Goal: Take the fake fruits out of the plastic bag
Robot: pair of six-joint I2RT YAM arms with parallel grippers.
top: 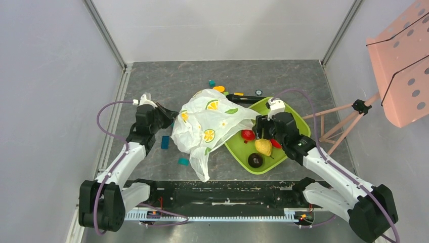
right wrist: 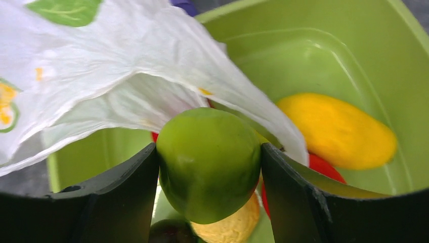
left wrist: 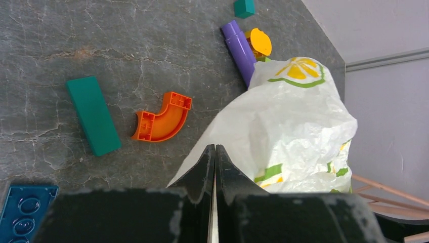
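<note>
The white plastic bag [top: 207, 124] with lemon prints lies crumpled mid-table, its mouth over the lime-green tray [top: 292, 117]. My left gripper [top: 169, 115] is shut on the bag's left edge; in the left wrist view the jaws [left wrist: 215, 152] pinch thin white film of the bag [left wrist: 298, 121]. My right gripper [top: 260, 129] is over the tray, shut on the green apple [right wrist: 208, 162] just outside the bag's mouth [right wrist: 126, 76]. In the tray lie a red fruit [top: 247, 134], a yellow pear [top: 263, 147], a second red fruit [top: 275, 143] and a dark ball [top: 255, 160].
Toy blocks lie left of and behind the bag: a teal bar [left wrist: 93, 115], an orange curve [left wrist: 163, 117], a blue plate [left wrist: 23, 207], a purple cylinder [left wrist: 240, 48]. A smooth yellow shape [right wrist: 336, 130] lies in the tray. A pink perforated stand [top: 399, 66] is at the right.
</note>
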